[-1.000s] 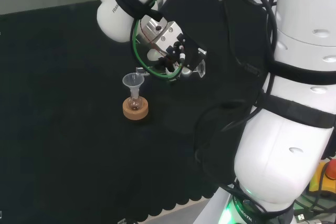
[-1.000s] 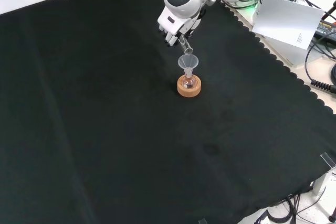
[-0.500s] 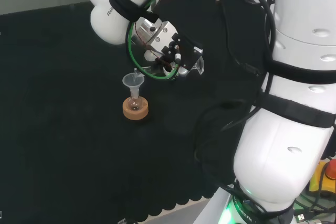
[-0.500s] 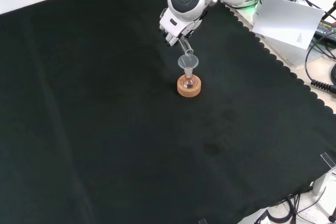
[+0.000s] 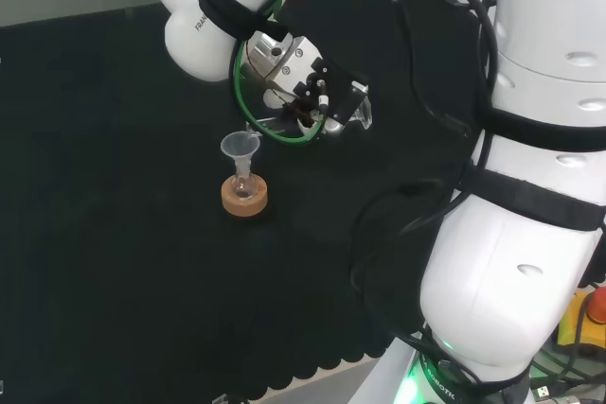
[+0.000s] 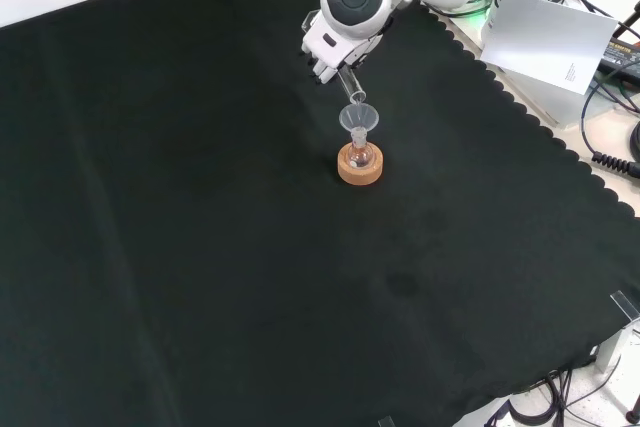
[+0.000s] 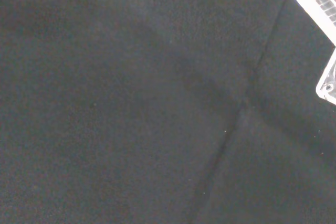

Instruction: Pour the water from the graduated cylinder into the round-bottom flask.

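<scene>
Here, on my head view, I start at the left with bare black cloth (image 5: 104, 234), and nothing stands on that side. Moving right I reach the cork ring (image 5: 244, 198), a stand with the small round-bottom flask (image 5: 243, 187) seated in it. A clear funnel (image 5: 240, 148) sits in the flask's neck, its bowl open upward.

Just right of and above the funnel is the hand (image 5: 308, 92), tipped over on its side. Its fingers are curled round the graduated cylinder (image 5: 284, 121), a clear tube I can barely make out there; its hexagonal foot (image 5: 362, 116) sticks out on the hand's right, so the cylinder lies steeply tilted with its mouth toward the funnel. Farther right, the arm's big white links (image 5: 530, 186) fill my view.

On my front view the same order reads top to bottom: the hand (image 6: 325, 52) under the grey-capped link, the cylinder's mouth (image 6: 355, 97) slanting down to just above the funnel's rim (image 6: 359, 117), then the flask on its cork ring (image 6: 360, 168). I cannot tell whether water is running, nor how much sits in the flask.
</scene>
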You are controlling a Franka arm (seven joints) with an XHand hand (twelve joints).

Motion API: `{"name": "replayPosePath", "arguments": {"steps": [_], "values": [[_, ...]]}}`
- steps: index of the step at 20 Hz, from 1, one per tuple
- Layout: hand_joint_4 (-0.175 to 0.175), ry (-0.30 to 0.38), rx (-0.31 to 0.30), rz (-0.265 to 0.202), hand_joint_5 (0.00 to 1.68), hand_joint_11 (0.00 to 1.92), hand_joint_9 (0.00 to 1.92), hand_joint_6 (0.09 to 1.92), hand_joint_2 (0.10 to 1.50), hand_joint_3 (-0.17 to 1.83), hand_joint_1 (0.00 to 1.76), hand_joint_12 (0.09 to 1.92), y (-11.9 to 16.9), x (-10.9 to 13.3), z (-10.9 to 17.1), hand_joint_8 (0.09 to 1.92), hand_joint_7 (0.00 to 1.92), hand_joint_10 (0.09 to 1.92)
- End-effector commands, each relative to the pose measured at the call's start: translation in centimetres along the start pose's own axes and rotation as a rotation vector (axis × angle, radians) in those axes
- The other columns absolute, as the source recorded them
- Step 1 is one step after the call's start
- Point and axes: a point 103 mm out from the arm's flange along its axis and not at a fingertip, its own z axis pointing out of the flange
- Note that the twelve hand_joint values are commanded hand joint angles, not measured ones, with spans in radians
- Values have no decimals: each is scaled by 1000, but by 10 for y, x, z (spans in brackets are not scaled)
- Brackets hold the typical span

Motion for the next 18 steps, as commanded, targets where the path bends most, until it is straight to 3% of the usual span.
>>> {"name": "replayPosePath", "arguments": {"steps": [1, 18], "values": [[-175, -12, -20, 6, 966, 1140, 1370, 1015, 1115, 0, 1260, 830, -2, -5, 0, 1008, 996, 101], [-175, -57, -22, 20, 964, 1139, 1371, 1019, 1116, 0, 1260, 830, -3, -10, -3, 1011, 993, 95]]}}
